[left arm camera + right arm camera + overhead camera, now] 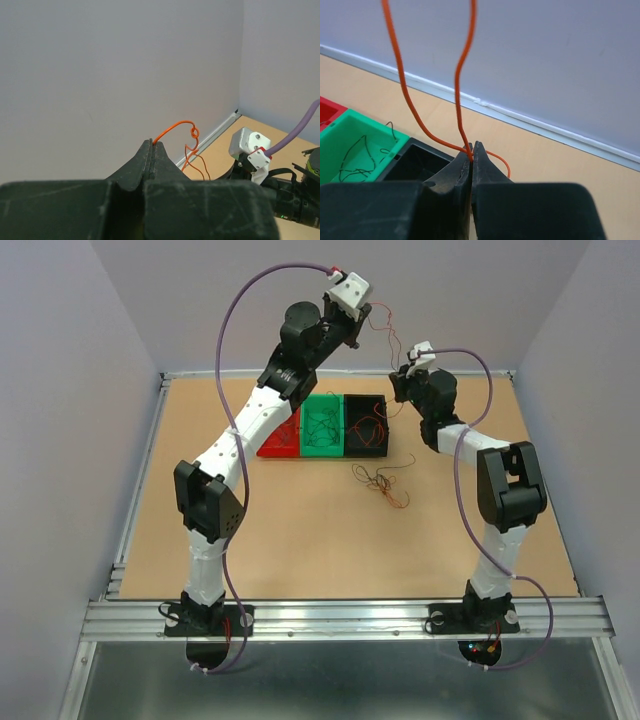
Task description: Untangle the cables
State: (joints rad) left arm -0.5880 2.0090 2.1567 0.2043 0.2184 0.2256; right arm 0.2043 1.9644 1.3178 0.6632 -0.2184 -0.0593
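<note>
- While it hangs high above the far side of the counter, the left end effector has its fingers pressed together on an orange-red cable. The cable leaves the tips and curls into a small loop.
- The right end effector is likewise pinched on this cable, and two strands rise from its closed tips toward the top of the right wrist view.
- From above, the thin cable runs through the air between the two end effectors.
- A loose clump of cables, orange-red and dark, lies on the counter near the front of a row of three bins, well apart from both end effectors.
- The bins stand side by side, touching. A red bin is on the left, partly hidden under the left arm. A green bin is in the middle and a black bin on the right.
- Thin dark wires lie in the green bin, and a few thin strands show in the black bin. What the red bin holds cannot be told.
</note>
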